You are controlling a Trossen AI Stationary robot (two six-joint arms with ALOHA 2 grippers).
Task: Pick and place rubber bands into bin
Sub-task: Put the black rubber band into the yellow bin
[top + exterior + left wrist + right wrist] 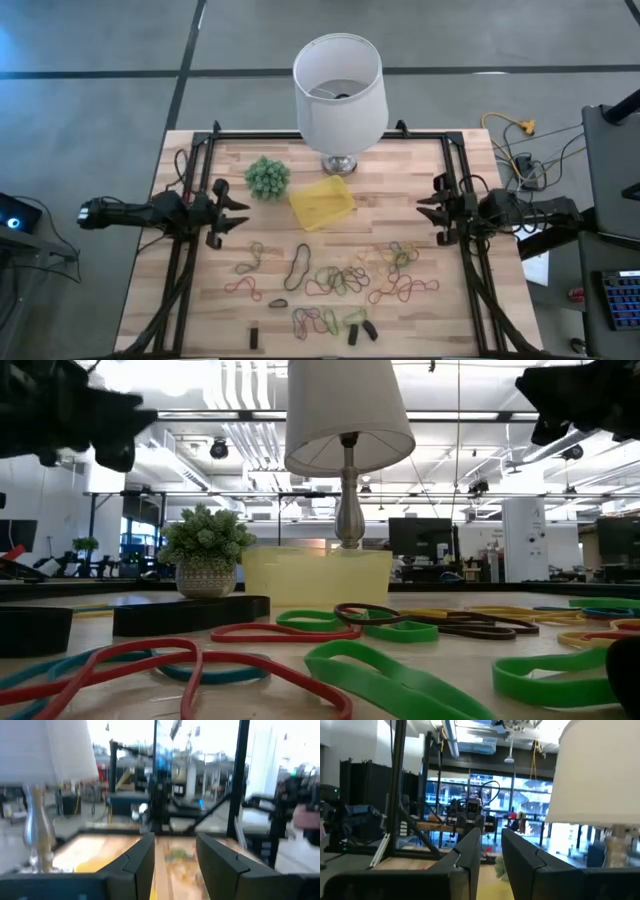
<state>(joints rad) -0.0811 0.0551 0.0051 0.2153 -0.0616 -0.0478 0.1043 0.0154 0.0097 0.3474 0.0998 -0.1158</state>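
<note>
Wooden planks make up the table [420, 170], where the rubber bands [335, 281] lie scattered across the near half, with none visible inside the yellow bin [322, 204], which sits near the middle beside the white lamp [340, 90] and a small green plant [267, 177]. At the left edge the left gripper [238, 212] hovers with its fingers spread and empty. At the right edge the right gripper [428, 208] hovers with a narrower gap between its fingers, also empty.

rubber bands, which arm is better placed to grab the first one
Probably the right. The thin coloured rubber bands cluster centre to right, nearer the right gripper. Both grippers hang empty at the table's edges; the left gripper has fewer bands nearby.
</note>
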